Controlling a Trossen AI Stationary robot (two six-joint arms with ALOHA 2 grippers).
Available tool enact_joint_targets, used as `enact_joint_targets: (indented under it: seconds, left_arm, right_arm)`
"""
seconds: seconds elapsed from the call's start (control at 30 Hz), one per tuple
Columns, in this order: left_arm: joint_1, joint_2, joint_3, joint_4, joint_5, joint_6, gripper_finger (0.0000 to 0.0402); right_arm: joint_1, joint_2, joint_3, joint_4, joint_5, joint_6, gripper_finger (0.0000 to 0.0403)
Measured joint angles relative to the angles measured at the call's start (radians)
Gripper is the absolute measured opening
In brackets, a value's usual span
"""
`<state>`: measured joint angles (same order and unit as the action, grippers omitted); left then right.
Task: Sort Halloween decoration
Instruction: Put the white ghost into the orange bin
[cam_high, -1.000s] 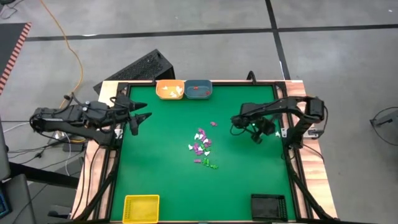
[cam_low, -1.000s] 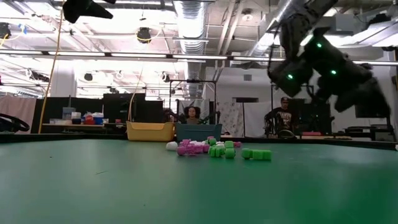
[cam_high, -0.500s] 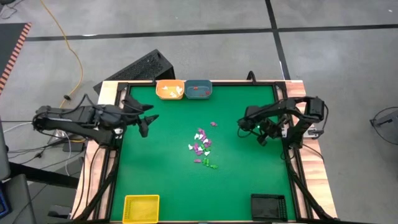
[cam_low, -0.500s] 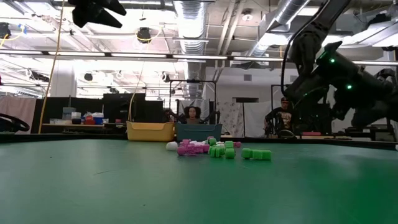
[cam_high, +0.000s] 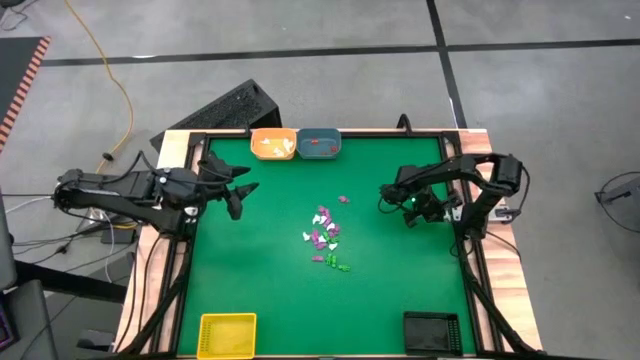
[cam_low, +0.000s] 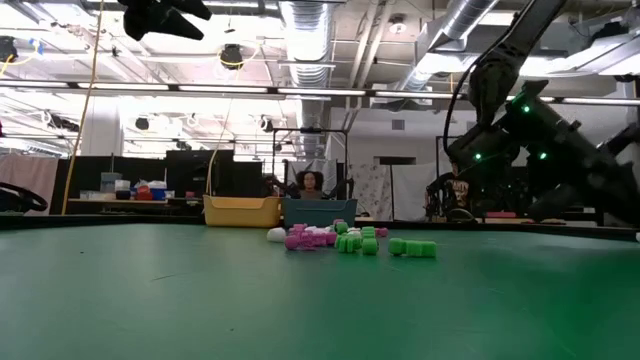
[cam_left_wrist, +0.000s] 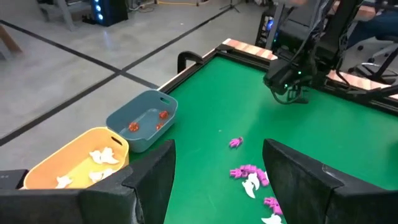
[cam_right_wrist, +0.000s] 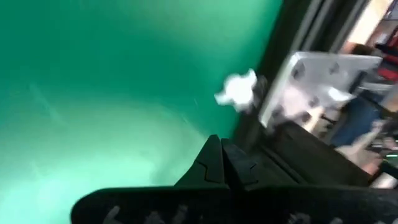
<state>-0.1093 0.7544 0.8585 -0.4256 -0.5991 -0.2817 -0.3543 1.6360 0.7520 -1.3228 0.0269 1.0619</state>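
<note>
High view: the Halloween decoration (cam_high: 325, 238) lies as a loose scatter of tiny white, purple and green pieces at the middle of the green table (cam_high: 270, 270), apart from any tray, so most sorting appears outstanding. The orange tray (cam_high: 272, 144) and blue tray (cam_high: 319, 144) sit side by side at the far edge, the yellow tray (cam_high: 227, 334) and black tray (cam_high: 432, 331) at the near corners, presumably one per colour. The left gripper (cam_high: 236, 195) hangs over the table's left side, the right gripper (cam_high: 393, 197) over the right, both well apart from the pile. Low view: the pieces read as small, blocky, glossy plastic. Left wrist view: its fingers (cam_left_wrist: 149, 177) stand wide apart, holding nothing; white pieces rest in the orange tray, red ones in the blue. Right wrist view: fingers pressed fully together, empty, above smooth felt-like green.
</note>
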Motion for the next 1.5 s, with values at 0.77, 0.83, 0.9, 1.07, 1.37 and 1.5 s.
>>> enact_joint_targets:
  seconds: [0.77, 0.83, 0.9, 1.07, 1.37, 1.5]
  left_arm:
    - [0.000, -0.002, 0.000, -0.004, 0.000, -0.050, 0.0231]
    - [0.000, -0.002, 0.000, -0.004, 0.000, -0.063, 0.0231]
    - [0.000, -0.002, 0.000, -0.004, 0.000, -0.069, 0.0231]
    - [0.000, -0.002, 0.000, -0.004, 0.000, -0.070, 0.0231]
    - [0.000, -0.002, 0.000, -0.004, -0.003, -0.054, 0.0231]
    - [0.000, -0.002, 0.000, -0.003, -0.010, -0.030, 0.0231]
  right_arm:
    - [-0.048, -0.007, -0.043, -0.042, 0.266, 0.312, 0.0000]
    - [-0.048, -0.007, -0.043, -0.042, 0.267, 0.316, 0.0000]
    - [-0.048, -0.007, -0.043, -0.042, 0.269, 0.319, 0.0000]
    - [-0.035, -0.006, -0.043, -0.041, 0.271, 0.326, 0.0000]
    - [0.017, 0.022, -0.045, -0.026, 0.223, 0.246, 0.0000]
    - [0.015, 0.066, -0.045, -0.008, 0.158, 0.147, 0.0000]
